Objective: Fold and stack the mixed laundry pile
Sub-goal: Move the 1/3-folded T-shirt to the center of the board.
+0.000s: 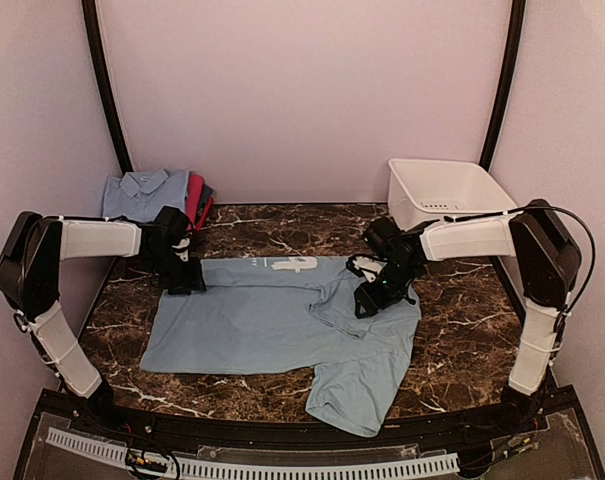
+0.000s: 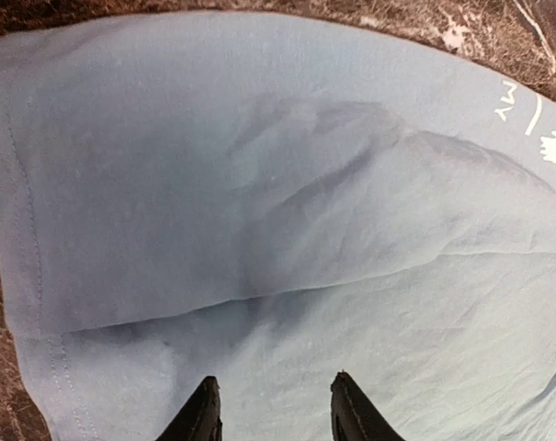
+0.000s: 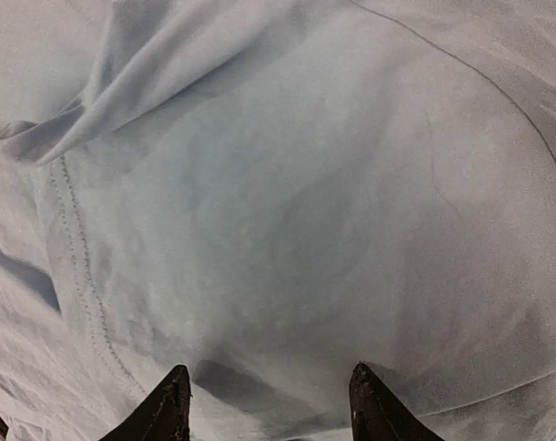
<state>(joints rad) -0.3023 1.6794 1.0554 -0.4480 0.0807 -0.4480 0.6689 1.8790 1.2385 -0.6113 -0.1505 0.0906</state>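
Blue tee [image 1: 242, 330], lying flat at the middle of the table [image 1: 462, 325], is being folded sleeve-inward; left gripper [image 2: 273, 384] and right gripper [image 3: 268, 375] are being held spread, pinching nothing, above it, so a fresh edge grasp is probably being called for.

Matt soft cloth tee [image 1: 242, 320] on glossy marble-look tbl [image 1: 462, 330]; smooth plastic tub [image 1: 442, 190].
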